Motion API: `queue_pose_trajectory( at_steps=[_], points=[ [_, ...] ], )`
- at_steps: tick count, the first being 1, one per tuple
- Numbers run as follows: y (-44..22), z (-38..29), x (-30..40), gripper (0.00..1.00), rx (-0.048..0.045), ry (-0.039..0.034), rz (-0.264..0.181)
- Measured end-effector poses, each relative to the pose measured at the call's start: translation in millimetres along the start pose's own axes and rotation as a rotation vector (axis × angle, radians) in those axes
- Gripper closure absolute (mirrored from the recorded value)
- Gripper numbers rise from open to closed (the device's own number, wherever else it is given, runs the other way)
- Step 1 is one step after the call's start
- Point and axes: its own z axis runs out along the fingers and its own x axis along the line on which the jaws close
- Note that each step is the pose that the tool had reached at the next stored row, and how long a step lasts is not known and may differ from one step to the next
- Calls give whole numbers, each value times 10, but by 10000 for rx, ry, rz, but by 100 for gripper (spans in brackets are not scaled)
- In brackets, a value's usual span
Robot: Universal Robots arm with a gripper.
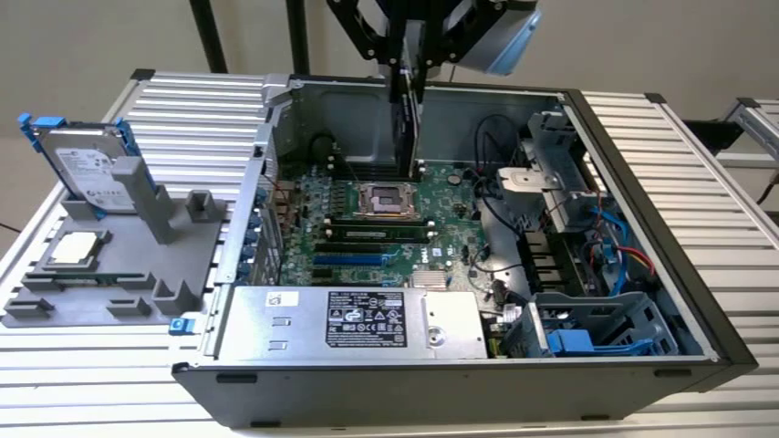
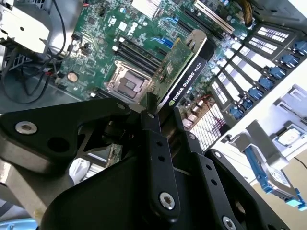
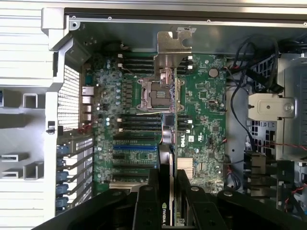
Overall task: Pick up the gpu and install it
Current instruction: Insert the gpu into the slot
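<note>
The ribbed table (image 1: 681, 155) carries the open computer case (image 1: 402, 401), lying on its side with the green motherboard (image 1: 453, 219) facing up. To the exterior view's left, a grey fixture (image 1: 73, 306) props up the hard drive (image 1: 86, 169). I see the gpu (image 2: 176, 64) hanging over the board's socket area, in no slot (silver bracket at the end away from the claw). The claw (image 2: 158, 115) is pinching the card's near end.

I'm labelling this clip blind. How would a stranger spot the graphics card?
Find the open computer case. Over its main board the gripper is shut on the graphics card, held on edge. Unlike the hard drive standing outside the case, it is a thin green card with a silver bracket.
</note>
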Motion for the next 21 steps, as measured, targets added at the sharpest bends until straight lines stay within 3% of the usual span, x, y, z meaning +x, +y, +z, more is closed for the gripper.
queue_pose_trajectory(
  at_steps=[21],
  points=[
    [0,-1,19,100,-40,135,-1931]
  ],
)
